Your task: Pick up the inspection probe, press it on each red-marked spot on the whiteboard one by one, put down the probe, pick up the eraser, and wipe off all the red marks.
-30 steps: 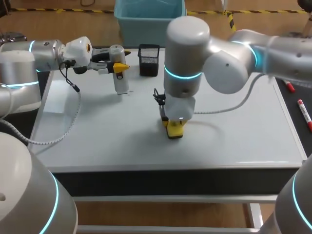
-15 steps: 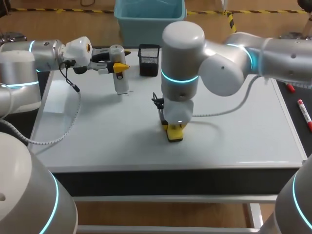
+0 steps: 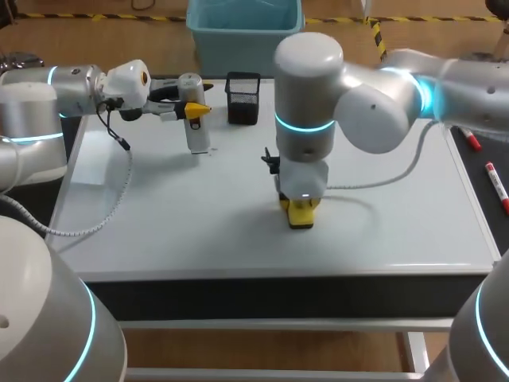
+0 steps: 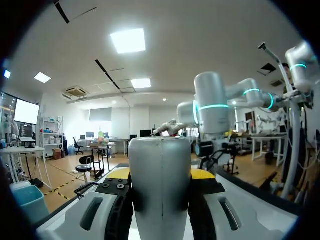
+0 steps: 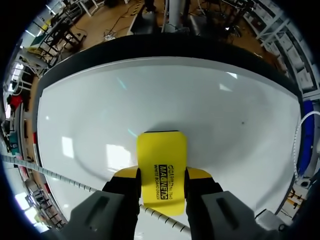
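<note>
The inspection probe (image 3: 196, 131), a silver cylinder, is held upright in the air over the back left of the whiteboard (image 3: 398, 207) with my left gripper (image 3: 195, 109) shut on it. In the left wrist view the probe (image 4: 160, 185) fills the space between the fingers. My right gripper (image 3: 301, 208) points straight down near the board's middle, shut on the yellow eraser (image 3: 301, 215), which rests flat on the board. In the right wrist view the eraser (image 5: 161, 165) sits between the yellow fingertips (image 5: 125, 173) over the white surface (image 5: 150, 100). I see no red marks on the board.
A black mesh pen holder (image 3: 242, 97) stands at the back edge beside the probe. Red markers (image 3: 495, 181) lie on the dark strip to the right of the board. The left arm's coiled cable (image 3: 119, 187) droops over the board's left part.
My right arm has slid the eraser to the right across the board. The left arm and the probe have stayed where they were.
</note>
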Tool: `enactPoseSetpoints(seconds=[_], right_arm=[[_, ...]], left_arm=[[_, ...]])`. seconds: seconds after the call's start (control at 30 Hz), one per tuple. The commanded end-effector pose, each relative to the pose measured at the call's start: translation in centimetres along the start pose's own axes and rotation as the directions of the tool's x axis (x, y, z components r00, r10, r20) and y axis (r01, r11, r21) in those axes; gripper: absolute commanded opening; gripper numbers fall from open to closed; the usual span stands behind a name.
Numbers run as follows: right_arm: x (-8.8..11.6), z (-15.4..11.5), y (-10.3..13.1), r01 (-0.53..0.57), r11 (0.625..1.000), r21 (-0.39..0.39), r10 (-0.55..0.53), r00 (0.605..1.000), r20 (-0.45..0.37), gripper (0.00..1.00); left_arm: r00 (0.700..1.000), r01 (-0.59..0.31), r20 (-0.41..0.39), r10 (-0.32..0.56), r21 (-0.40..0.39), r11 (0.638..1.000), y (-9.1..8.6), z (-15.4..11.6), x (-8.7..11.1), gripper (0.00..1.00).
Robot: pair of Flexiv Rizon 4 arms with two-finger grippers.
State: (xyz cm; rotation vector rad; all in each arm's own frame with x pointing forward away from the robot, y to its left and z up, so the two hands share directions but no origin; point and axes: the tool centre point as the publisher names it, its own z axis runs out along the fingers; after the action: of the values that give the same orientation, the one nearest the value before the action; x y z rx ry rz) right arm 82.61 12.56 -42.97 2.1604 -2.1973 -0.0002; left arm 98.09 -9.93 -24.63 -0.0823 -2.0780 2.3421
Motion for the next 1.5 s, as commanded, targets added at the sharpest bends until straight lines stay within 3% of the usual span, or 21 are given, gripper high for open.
enactPoseSetpoints(seconds=[0.03,0.23,0.53,0.83,1.4,1.5], right_arm=[[2.4,-0.5,-0.3,-0.014,1.0,0.011,0.014,1.0,0.015,0.0],[4.9,-1.7,-1.5,-0.05,0.998,0.034,0.049,0.999,0.015,0.0],[6.9,-3.2,-3.5,-0.055,0.997,0.059,0.056,0.998,-0.004,0.0],[7.8,-5.7,-6.0,-0.078,0.992,0.1,0.079,0.997,-0.006,0.0],[7.8,-5.7,-6.0,-0.078,0.992,0.1,0.079,0.997,-0.006,0.0],[7.7,-5.3,-7.7,-0.095,0.99,0.106,0.096,0.995,-0.006,0.0]], left_arm=[[1.0,0.0,-0.003,0.0,0.002,1.0,0.0,0.0,-0.1,0.0],[1.0,0.0,-0.003,0.0,0.002,1.0,0.0,0.0,-0.1,0.0],[1.0,0.0,-0.003,0.0,0.002,1.0,0.0,0.0,-0.1,0.0],[1.0,0.0,-0.003,0.0,0.002,1.0,0.0,0.0,-0.1,0.0],[1.0,0.0,-0.003,0.0,0.002,1.0,0.0,0.0,-0.1,0.0],[1.0,0.0,-0.003,0.0,0.002,1.0,0.0,0.0,-0.1,0.0]])
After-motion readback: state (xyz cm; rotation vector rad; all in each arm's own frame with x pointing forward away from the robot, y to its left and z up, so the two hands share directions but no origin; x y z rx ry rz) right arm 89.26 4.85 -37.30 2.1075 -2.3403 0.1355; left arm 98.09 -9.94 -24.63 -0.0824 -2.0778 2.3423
